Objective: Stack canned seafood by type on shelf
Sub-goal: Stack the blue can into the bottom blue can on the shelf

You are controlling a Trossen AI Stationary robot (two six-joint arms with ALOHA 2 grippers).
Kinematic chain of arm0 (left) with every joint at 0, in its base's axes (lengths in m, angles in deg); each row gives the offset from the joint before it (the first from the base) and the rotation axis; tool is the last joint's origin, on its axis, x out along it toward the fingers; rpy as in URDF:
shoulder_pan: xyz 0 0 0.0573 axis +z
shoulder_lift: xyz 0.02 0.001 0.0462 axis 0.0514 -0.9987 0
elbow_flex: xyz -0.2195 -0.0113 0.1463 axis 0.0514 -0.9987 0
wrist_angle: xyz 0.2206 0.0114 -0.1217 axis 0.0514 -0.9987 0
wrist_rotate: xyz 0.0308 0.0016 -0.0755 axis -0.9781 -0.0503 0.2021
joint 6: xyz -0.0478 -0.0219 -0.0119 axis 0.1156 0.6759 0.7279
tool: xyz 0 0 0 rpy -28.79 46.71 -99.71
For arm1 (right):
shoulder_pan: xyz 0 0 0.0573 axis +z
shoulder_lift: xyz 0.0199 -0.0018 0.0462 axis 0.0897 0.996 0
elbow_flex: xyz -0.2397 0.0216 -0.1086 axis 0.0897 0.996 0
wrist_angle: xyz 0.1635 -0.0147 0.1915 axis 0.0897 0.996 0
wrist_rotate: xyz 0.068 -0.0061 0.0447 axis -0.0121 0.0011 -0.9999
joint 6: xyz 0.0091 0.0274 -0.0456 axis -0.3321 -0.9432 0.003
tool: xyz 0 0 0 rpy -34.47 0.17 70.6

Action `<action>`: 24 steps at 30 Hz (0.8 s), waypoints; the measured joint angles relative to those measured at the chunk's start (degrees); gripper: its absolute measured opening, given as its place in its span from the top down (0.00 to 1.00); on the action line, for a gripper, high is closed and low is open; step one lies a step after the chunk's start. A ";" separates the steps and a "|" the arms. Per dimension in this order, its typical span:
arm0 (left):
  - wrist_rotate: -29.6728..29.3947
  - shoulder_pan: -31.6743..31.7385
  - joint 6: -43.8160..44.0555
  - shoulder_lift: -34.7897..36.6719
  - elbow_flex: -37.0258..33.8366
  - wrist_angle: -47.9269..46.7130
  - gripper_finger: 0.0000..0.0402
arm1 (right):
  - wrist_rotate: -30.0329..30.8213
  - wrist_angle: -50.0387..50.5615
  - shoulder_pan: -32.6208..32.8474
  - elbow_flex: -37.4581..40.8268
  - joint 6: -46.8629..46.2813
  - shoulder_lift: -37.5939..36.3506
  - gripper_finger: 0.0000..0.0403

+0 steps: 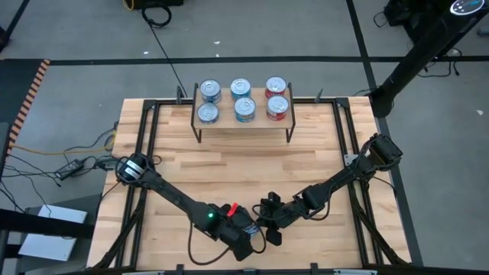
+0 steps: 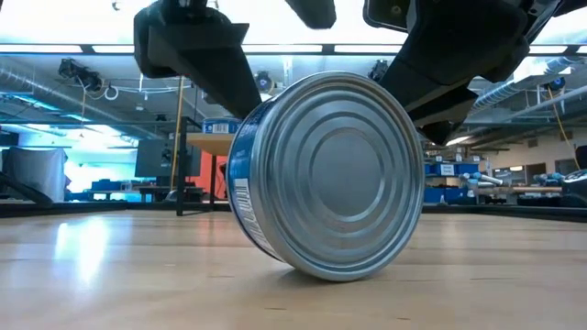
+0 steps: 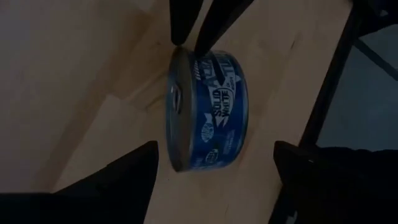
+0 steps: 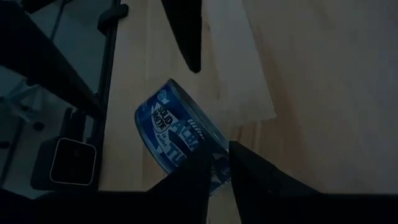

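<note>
Shelf [image 1: 243, 126] at the tabletop's [image 1: 229, 172] far edge carries six tins: two dark blue [image 1: 208, 101], two teal [image 1: 242, 99], two red [image 1: 276, 96], in three columns by colour. A seventh dark blue tin [image 3: 208, 111] stands on edge, tilted, near the front edge. Left jaws [image 3: 211, 165] gape wide either side of it, not touching. Right jaws [image 4: 221, 163] are pinched nearly closed on its rim. Only the low view shows its ribbed silver face; the high view hides it under the arms.
</note>
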 joint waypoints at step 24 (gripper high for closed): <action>-0.71 1.07 -0.90 -2.23 0.00 -0.13 0.23 | -0.02 0.11 0.00 -0.02 0.40 -0.02 0.82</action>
